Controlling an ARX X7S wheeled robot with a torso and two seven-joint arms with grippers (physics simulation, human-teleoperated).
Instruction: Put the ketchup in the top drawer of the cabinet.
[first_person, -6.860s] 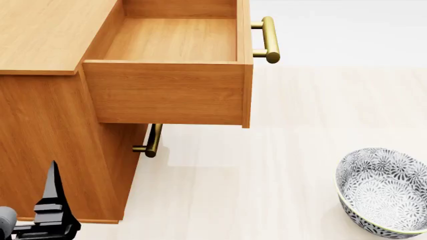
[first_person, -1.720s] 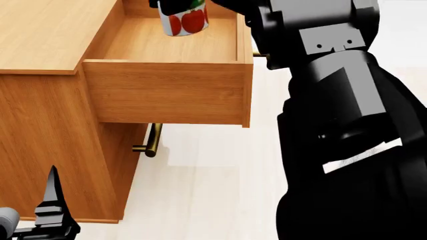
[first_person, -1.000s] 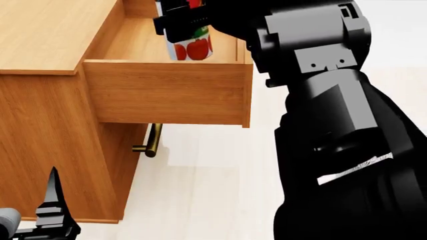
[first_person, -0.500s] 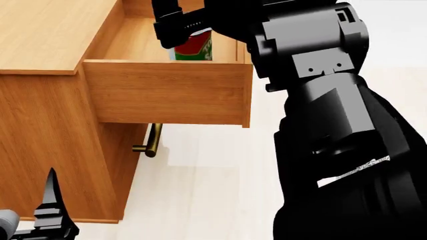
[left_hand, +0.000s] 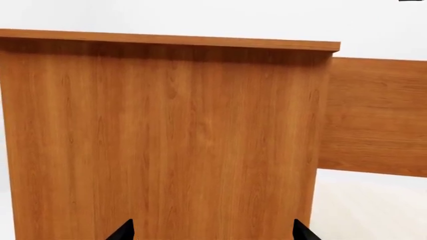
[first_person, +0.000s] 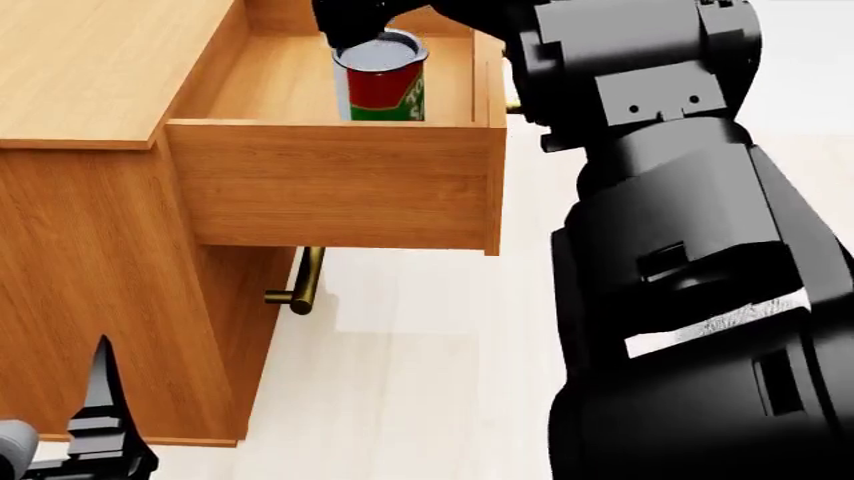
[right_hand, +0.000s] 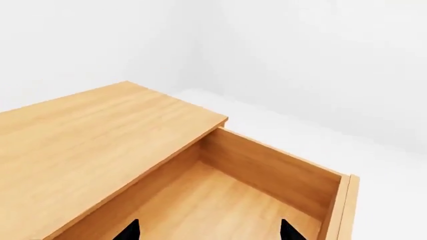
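The ketchup (first_person: 382, 78) stands upright in the top drawer (first_person: 334, 180), apparently just below my right end effector (right_hand: 208, 231), whose jaws are spread and empty.

Your left wrist view faces the cabinet (left_hand: 160, 140) side-on: a broad orange-brown wood-grain panel under a thin flat top edge. Past its corner, the top drawer (left_hand: 373, 117) juts out as a plain wooden side (no handle visible from here), with pale floor (left_hand: 367, 210) beneath it. Your left tool (left_hand: 212, 231) shows only two dark fingertips (left_hand: 123, 231), set well apart.
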